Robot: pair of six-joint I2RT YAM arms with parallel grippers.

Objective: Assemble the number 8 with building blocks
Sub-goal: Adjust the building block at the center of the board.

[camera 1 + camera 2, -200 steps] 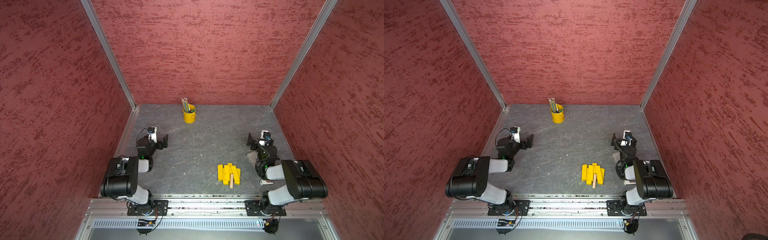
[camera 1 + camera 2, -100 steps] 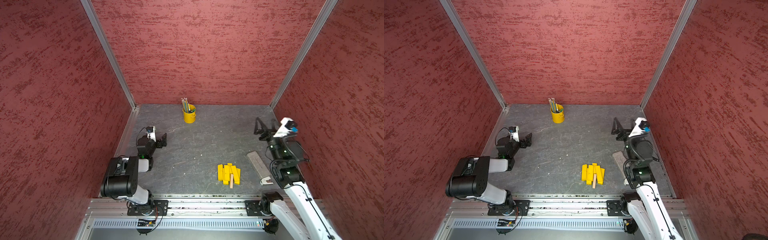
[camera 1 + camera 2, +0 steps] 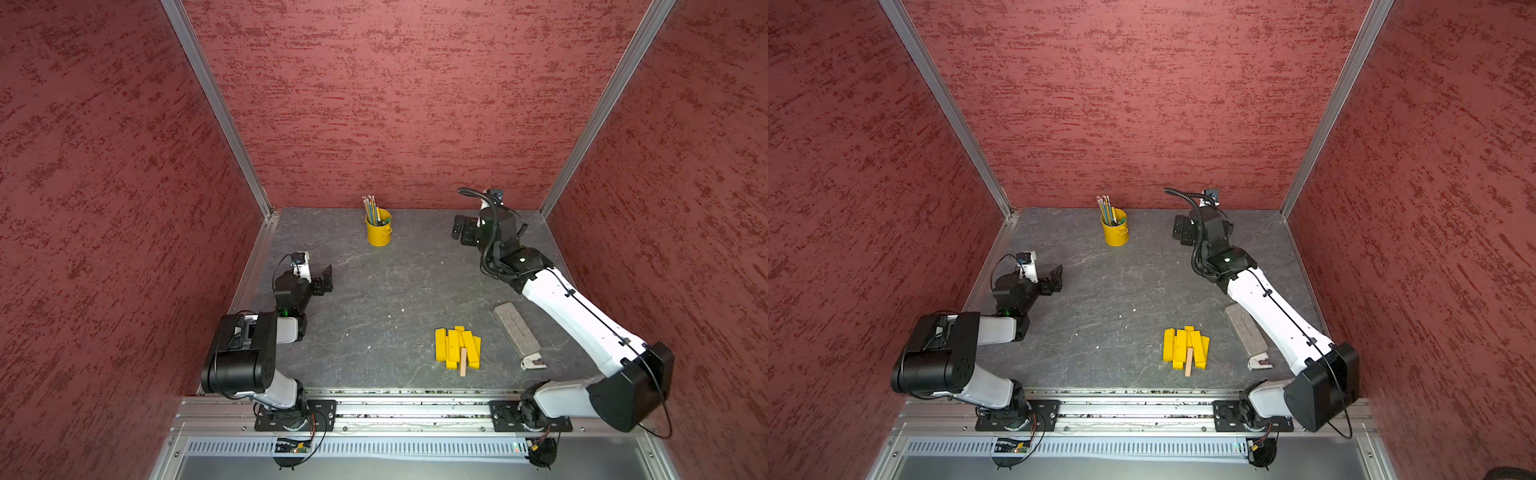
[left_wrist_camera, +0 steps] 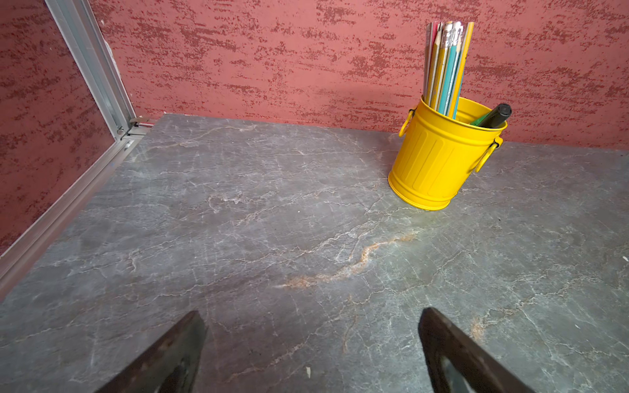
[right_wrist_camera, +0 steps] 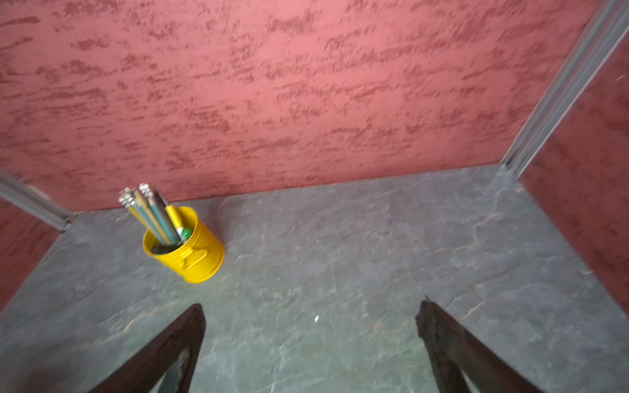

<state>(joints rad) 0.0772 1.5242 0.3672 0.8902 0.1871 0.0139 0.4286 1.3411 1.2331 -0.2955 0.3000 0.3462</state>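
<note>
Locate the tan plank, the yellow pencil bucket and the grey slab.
tan plank [image 3: 463, 362]: in a top view, middle of its length.
yellow pencil bucket [image 4: 439, 160]: left wrist view, ribbed side wall.
grey slab [image 3: 516, 330]: in a top view, centre of its top face.

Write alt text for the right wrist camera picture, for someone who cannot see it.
A yellow bucket full of pencils stands on a grey stone-patterned table near a red textured wall. In the foreground, the robot's two dark fingers are spread wide apart with nothing between them; the picture is slightly blurred.
</note>
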